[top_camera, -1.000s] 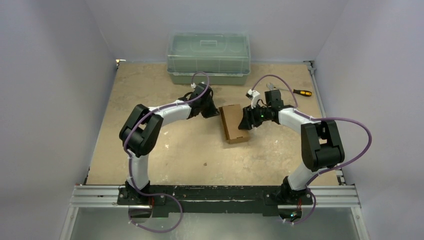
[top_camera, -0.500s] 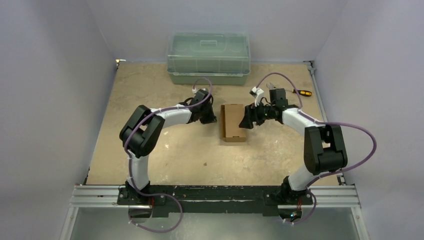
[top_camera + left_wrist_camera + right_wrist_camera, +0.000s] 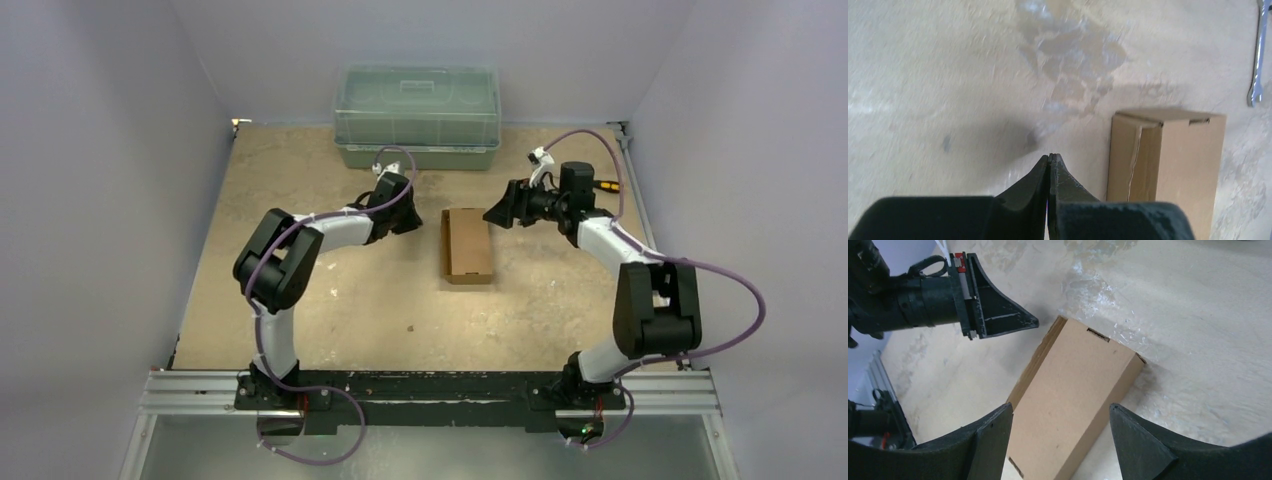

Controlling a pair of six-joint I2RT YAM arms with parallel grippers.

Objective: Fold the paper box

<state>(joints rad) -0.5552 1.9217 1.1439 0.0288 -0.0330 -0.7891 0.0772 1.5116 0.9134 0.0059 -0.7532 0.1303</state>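
Your box [image 3: 467, 246] lies not fully closed, near side of the bin [image 3: 417, 115], untouched. Left gripper [image 3: 1049, 157] is pinched together; right gripper [image 3: 1061, 410] gapes empty. Nudge the box carelessly and its creased side flap may spring loose.

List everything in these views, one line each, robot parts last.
paper box: one, brown cardboard, oblong carton lying flat mid-table
bin: one, green translucent with lid, far edge of the table
screwdriver: one, yellow-and-black handle, far right, partly hidden
metal tool: one, silver, perhaps a wrench, lying beyond the box in the left wrist view
table: one, tan, scuffed
rail: one, aluminium, near edge
left arm: one, white and black, purple cable
right arm: one, white and black, purple cable
left gripper: one, black, shut, empty, left of the box
right gripper: one, black, open, empty, off the box's far right corner
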